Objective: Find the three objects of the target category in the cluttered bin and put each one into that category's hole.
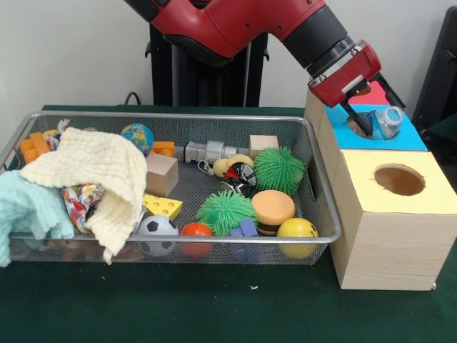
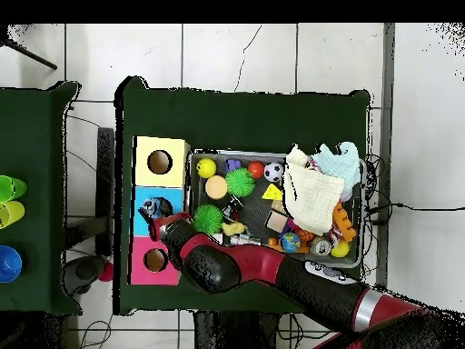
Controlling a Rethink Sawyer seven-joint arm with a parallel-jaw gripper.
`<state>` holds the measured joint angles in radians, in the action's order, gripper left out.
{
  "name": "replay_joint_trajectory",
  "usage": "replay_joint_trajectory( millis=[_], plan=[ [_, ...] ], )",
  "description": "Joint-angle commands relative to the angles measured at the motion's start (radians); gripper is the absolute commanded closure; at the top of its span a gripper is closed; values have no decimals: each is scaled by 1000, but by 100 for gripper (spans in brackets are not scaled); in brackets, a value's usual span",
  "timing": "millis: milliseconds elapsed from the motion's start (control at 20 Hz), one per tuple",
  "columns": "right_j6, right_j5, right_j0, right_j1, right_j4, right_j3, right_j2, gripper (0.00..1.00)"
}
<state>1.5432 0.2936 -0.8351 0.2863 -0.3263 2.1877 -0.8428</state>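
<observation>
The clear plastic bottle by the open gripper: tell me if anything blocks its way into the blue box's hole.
Nothing visible does. The gripper has released the clear plastic bottle right over the blue-topped box, at the hole, whose opening is mostly hidden behind the fingers and bottle. No other object lies on the blue top.

Even, bright indoor light fills both views. Soft shadows sit under the wire-mesh basket (image 1: 325, 236) at the frame's lower centre. The clear plastic bottle glints upper right. Focus is slightly soft throughout.
</observation>
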Motion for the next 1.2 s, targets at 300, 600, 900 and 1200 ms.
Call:
replay_joint_trajectory(
  millis=[300,600,900,1200],
  plan=[
    [169,-54,18,8,30,-118,60,0],
    [195,-168,3,174,120,-39,27,0],
    [188,-253,-4,316,169,9,6,0],
    [213,-321,-12,377,216,20,3,0]
  ],
)
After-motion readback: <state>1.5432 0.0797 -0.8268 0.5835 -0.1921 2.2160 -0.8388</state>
